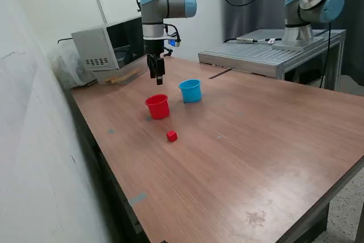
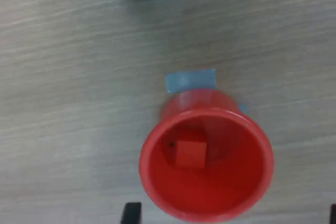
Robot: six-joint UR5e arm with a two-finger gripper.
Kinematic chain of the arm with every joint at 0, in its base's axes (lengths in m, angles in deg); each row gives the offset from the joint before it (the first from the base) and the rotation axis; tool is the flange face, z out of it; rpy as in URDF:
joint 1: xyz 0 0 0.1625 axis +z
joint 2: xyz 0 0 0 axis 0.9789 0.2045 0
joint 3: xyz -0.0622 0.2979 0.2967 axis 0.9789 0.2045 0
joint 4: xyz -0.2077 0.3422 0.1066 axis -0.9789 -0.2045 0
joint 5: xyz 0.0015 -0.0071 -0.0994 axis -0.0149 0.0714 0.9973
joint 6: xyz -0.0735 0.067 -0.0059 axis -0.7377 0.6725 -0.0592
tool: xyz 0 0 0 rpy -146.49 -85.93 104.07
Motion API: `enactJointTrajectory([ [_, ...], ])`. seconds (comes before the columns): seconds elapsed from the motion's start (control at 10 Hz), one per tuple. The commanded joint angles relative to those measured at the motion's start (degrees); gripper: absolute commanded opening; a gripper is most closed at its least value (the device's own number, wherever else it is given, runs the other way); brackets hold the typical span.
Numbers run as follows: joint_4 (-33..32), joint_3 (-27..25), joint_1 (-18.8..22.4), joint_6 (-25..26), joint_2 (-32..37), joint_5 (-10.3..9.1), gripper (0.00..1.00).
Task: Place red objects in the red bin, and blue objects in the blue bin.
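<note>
The wooden table (image 1: pixel 256 140) fills most of the room in front of me, its brown laminate scuffed with a pale stain near the front edge and a few small bluish marks. A white wall runs along the exterior view's left, and a dark curtain hangs at the far side.

At the far left corner of the table sits a grey box-like appliance with a dark window (image 1: pixel 108 44). At the far right a grey metal stand (image 1: pixel 267 55) carries the base of the working robot arm (image 1: pixel 310 7); both are well apart from the cups.

The working arm (image 1: pixel 165 7) reaches in from the far side and turns straight down, with the gripper (image 1: pixel 157 78) hanging above and just beyond the red cup (image 1: pixel 157 107). In the wrist view only two dark finger tips show, well apart at the picture's edge, so the pincer stands spread and holds nothing.

The red cup stands upright near the table's middle, beside a patch of blue tape (image 2: pixel 190 81) stuck to the wood at its base. The light blue cup (image 1: pixel 190 91) stands upright just to its right and a little farther back, not touching it.

One red cube (image 2: pixel 190 154) lies inside the red cup on its bottom. A second red cube (image 1: pixel 172 136) lies on the bare table, nearer than the red cup and a little to its right, with nothing between them. I cannot see into the blue cup.
</note>
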Motion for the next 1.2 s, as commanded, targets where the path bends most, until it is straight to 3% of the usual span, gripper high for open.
enactJointTrajectory([
  [0.0, 0.17, -2.81, 1.85, 0.0, 5.69, -0.01, 1.0],
  [0.2, 0.35, -6.24, 4.66, 0.09, 13.24, -0.18, 1.0],
  [0.4, 7.87, -8.36, 9.21, 0.17, 19.58, -0.53, 1.0],
  [0.6, 7.91, -11.26, 11.86, 0.17, 23.81, -0.54, 1.0],
  [1.1, 7.47, -10.84, 16.01, 0.35, 23.05, -1.15, 1.0],
])
